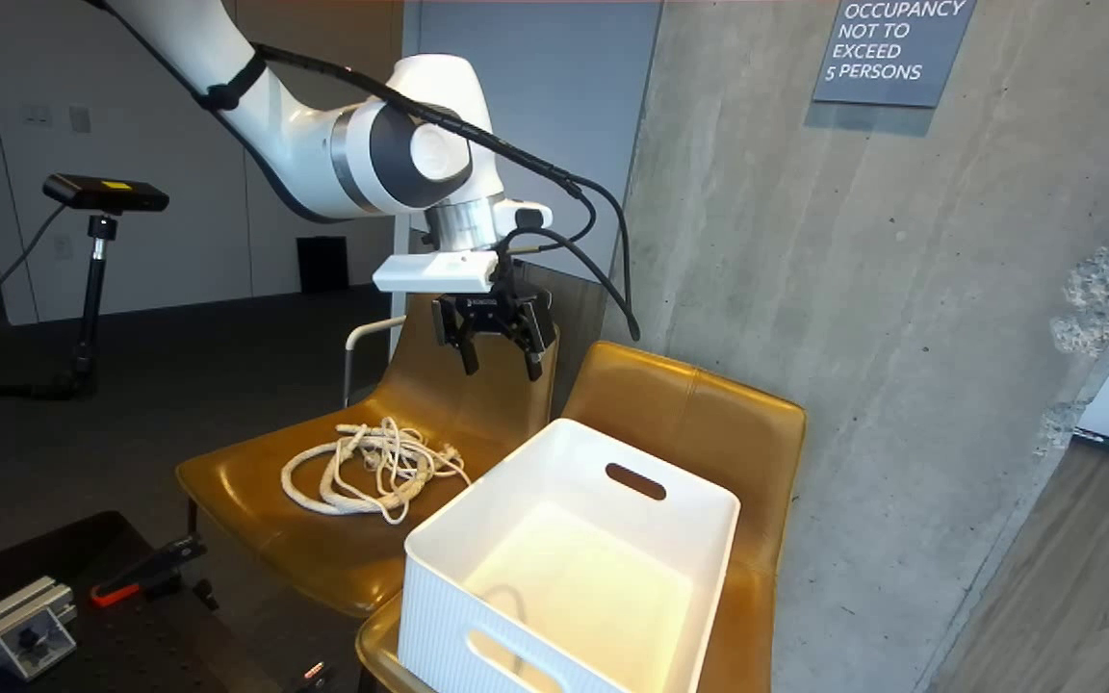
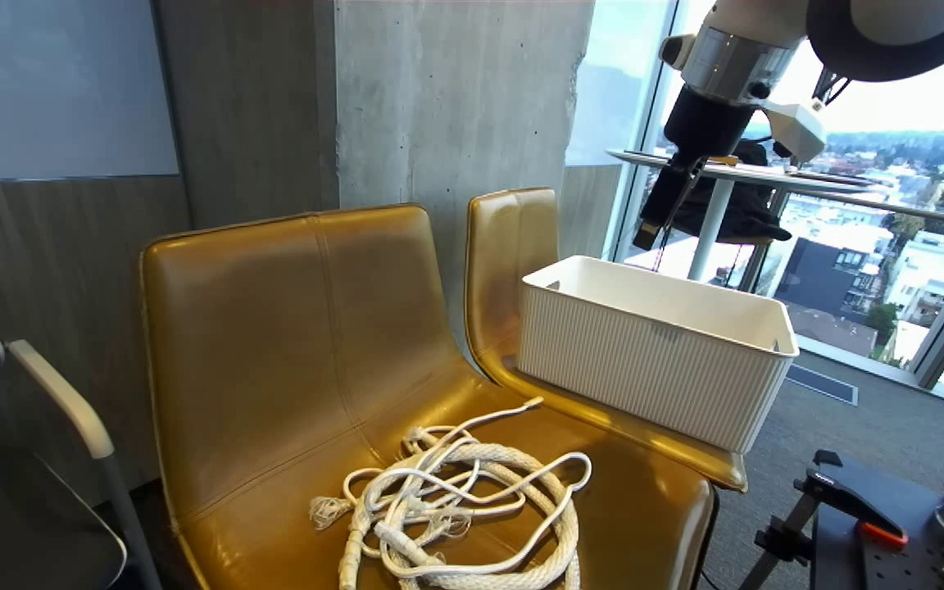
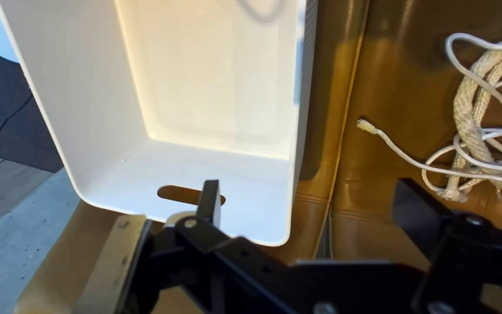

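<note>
My gripper (image 1: 502, 366) is black, open and empty. It points down in the air above the two chairs; in an exterior view it also shows (image 2: 648, 233) above the box's rim. A white ribbed box (image 1: 574, 577) with handle slots stands on a tan chair and looks empty inside. In the wrist view one fingertip of the gripper (image 3: 307, 196) overlaps the handle end of the box (image 3: 216, 87). The other finger appears over tan leather near a white rope (image 3: 466, 109). The rope (image 2: 488, 452) lies in a loose tangle on the neighbouring chair's seat (image 2: 636, 483).
A concrete wall (image 1: 863, 318) stands behind the chairs. A dark table with a red-handled clamp (image 2: 853, 500) and a metal rail (image 1: 6, 635) is in front. A camera on a stand (image 1: 104, 192), an office chair (image 2: 62, 401) and a round table (image 2: 751, 174) stand around.
</note>
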Tool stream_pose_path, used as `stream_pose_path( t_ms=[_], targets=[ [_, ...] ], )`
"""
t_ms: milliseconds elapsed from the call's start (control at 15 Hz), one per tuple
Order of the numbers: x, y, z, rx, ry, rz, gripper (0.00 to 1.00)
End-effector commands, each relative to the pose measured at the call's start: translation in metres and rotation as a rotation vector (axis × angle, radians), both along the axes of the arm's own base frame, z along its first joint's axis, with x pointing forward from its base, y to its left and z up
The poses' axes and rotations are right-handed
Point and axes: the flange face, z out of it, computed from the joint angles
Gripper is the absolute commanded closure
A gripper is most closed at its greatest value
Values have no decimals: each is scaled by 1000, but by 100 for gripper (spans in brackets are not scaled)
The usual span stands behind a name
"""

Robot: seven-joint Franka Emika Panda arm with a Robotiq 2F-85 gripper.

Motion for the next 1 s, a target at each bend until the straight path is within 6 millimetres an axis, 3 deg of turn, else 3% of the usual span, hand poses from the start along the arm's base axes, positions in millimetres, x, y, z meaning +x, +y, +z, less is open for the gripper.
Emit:
stream_pose_path(
  t_ms=[0,600,933],
  targets=[
    [0,0,1,1,1,0,0],
    [5,-1,-2,-2,-3,9,0],
    [-2,-26,-6,-24,-1,-19,0]
  ],
)
